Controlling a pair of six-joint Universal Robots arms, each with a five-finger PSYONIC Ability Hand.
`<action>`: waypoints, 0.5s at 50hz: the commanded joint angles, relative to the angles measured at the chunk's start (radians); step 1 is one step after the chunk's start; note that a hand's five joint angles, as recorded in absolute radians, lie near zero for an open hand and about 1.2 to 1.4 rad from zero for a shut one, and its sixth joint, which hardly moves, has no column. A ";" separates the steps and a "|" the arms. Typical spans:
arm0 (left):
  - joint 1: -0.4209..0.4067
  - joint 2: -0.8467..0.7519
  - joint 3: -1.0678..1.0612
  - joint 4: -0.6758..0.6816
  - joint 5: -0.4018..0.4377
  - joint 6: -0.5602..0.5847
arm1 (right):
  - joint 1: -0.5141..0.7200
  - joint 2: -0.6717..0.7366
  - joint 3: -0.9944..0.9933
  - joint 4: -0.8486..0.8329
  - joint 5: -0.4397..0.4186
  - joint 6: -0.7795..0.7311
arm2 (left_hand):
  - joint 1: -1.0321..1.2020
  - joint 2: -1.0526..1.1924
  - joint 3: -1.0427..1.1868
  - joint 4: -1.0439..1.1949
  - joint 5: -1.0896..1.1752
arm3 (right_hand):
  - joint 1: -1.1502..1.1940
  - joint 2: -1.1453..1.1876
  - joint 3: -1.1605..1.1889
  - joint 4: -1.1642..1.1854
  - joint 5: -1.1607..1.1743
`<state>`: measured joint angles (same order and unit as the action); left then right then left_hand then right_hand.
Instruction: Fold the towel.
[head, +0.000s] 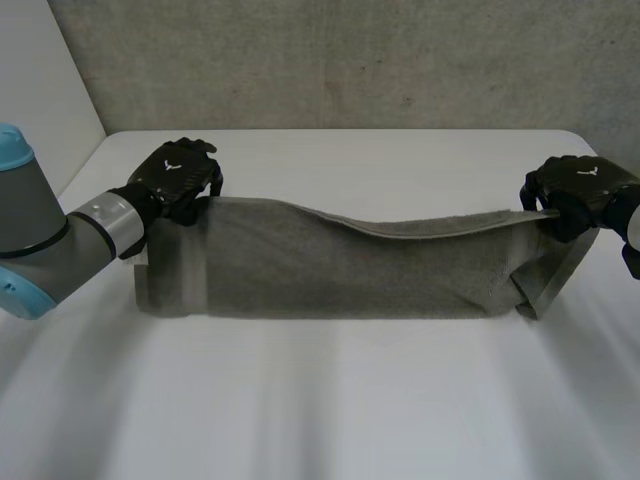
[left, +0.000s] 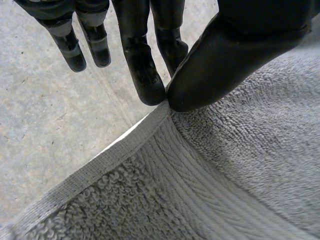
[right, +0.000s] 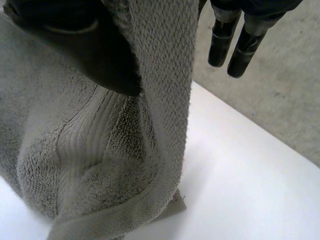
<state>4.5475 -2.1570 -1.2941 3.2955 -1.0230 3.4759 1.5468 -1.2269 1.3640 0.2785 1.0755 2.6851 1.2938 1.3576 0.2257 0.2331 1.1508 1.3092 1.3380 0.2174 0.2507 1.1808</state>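
A grey towel (head: 340, 262) lies stretched across the white table (head: 320, 400), doubled lengthwise, its upper layer lifted at both ends. My left hand (head: 178, 178) holds the towel's far left corner; in the left wrist view the thumb (left: 220, 65) and a finger pinch the hemmed edge (left: 125, 147). My right hand (head: 572, 192) grips the far right corner, raised off the table. In the right wrist view the thumb (right: 95, 55) presses the towel's hem (right: 167, 65) and the cloth (right: 95, 165) hangs down to the table.
A grey wall (head: 340, 60) rises behind the table's far edge. White tabletop (right: 250, 190) stretches in front of the towel and beside its right end.
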 joint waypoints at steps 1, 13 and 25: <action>0.001 -0.144 0.119 -0.017 -0.011 0.002 | 0.010 0.206 -0.129 -0.002 0.053 -0.034 | 0.102 0.039 -0.051 -0.059 0.071 | 0.087 0.058 -0.043 -0.076 0.041; -0.012 -0.268 0.251 -0.016 -0.019 0.002 | 0.033 0.398 -0.266 -0.056 0.124 -0.056 | 0.102 0.039 -0.051 -0.059 0.071 | 0.087 0.058 -0.043 -0.076 0.041; -0.018 -0.264 0.239 -0.013 -0.019 0.003 | 0.061 0.386 -0.227 -0.202 0.158 -0.048 | -0.888 -0.952 -0.051 -0.059 -0.919 | -1.135 -1.164 -0.043 -0.076 -1.181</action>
<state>4.5308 -2.4446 -1.0248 3.2806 -1.0425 3.4784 1.5941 -0.8117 1.1006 0.1305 1.2281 2.6305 0.7561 0.7586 0.2257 0.2332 0.5798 1.0497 1.0654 0.2173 0.2507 0.8991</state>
